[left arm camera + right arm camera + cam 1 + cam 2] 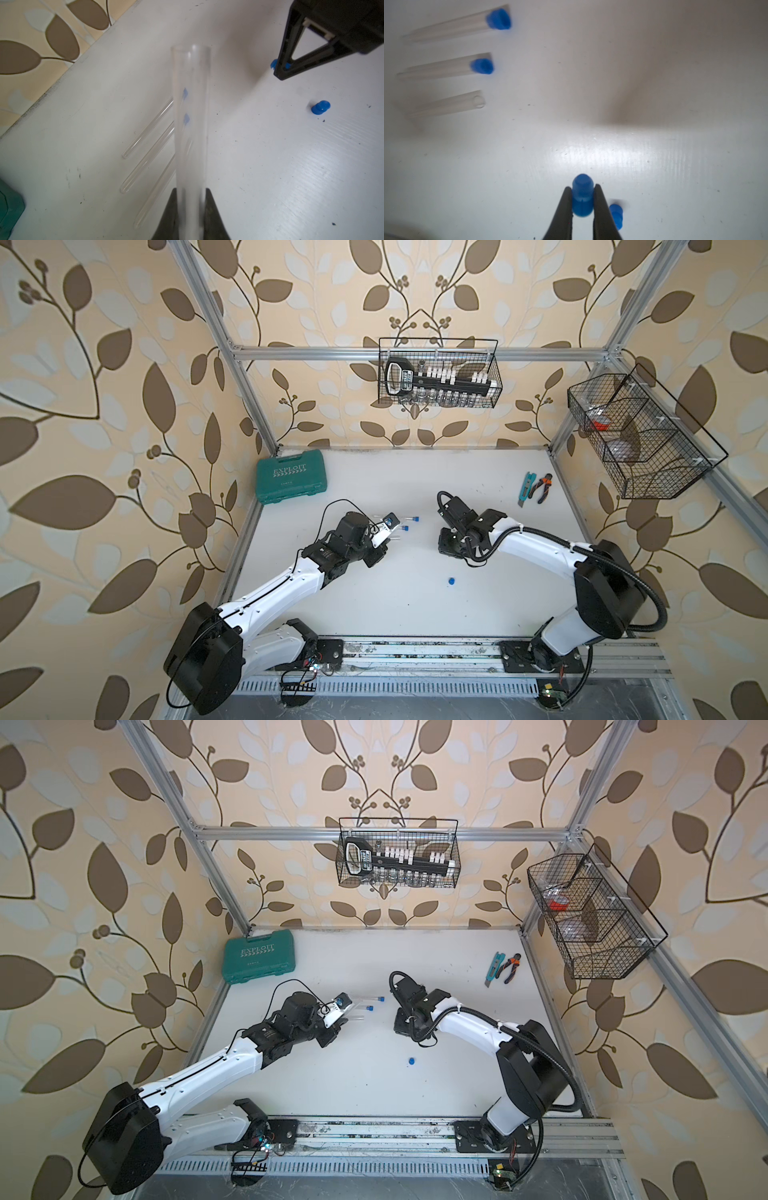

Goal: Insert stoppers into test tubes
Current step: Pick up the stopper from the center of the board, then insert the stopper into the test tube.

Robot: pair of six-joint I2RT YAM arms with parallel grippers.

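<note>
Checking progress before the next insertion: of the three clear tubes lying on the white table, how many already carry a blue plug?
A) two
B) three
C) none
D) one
A: the right wrist view shows two bright-blue plastic stoppers plugging two slim clear test tubes; the third tube lies open.

Beige wallpaper (316, 281) with brown leaves covers the walls behind a silver aluminium frame (316, 353). The white table (415, 481) shows dark specks and a soft sheen.
</note>
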